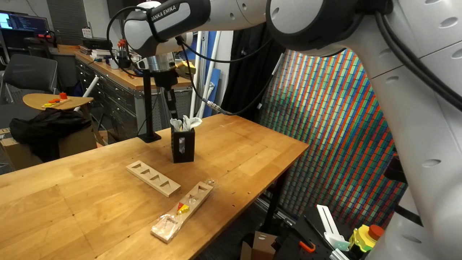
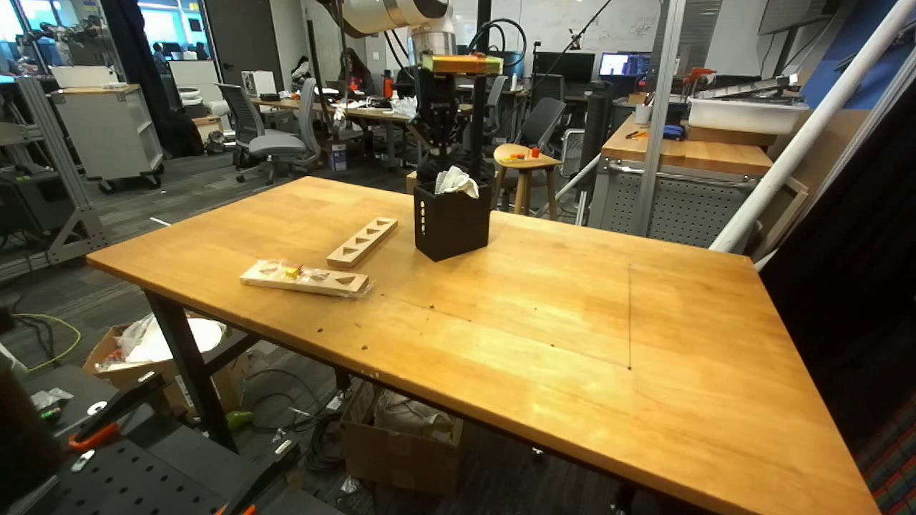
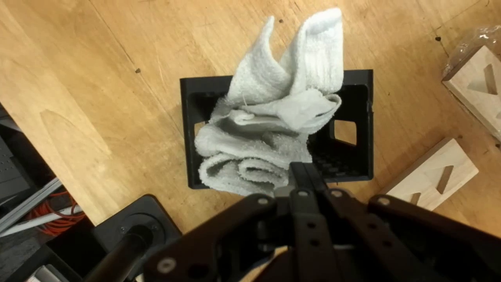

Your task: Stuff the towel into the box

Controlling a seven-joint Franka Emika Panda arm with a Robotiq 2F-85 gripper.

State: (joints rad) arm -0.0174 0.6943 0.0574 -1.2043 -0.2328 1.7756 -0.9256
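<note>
Towel (image 3: 270,113), bunched in the black box (image 2: 458,225): nearest in the wrist view hung the gripper (image 3: 306,166), pointing downward, its two fingers pressed narrowly together above the box. Below it, the white towel filled much of the box's mouth in loose folds, its flaps standing above the rim in both exterior views. The box stood upright on a wooden table (image 1: 234,144), near a wooden strip (image 1: 150,174) and a wrapped strip (image 1: 176,216); a stool (image 2: 545,162) stood beyond the table's edge.
</note>
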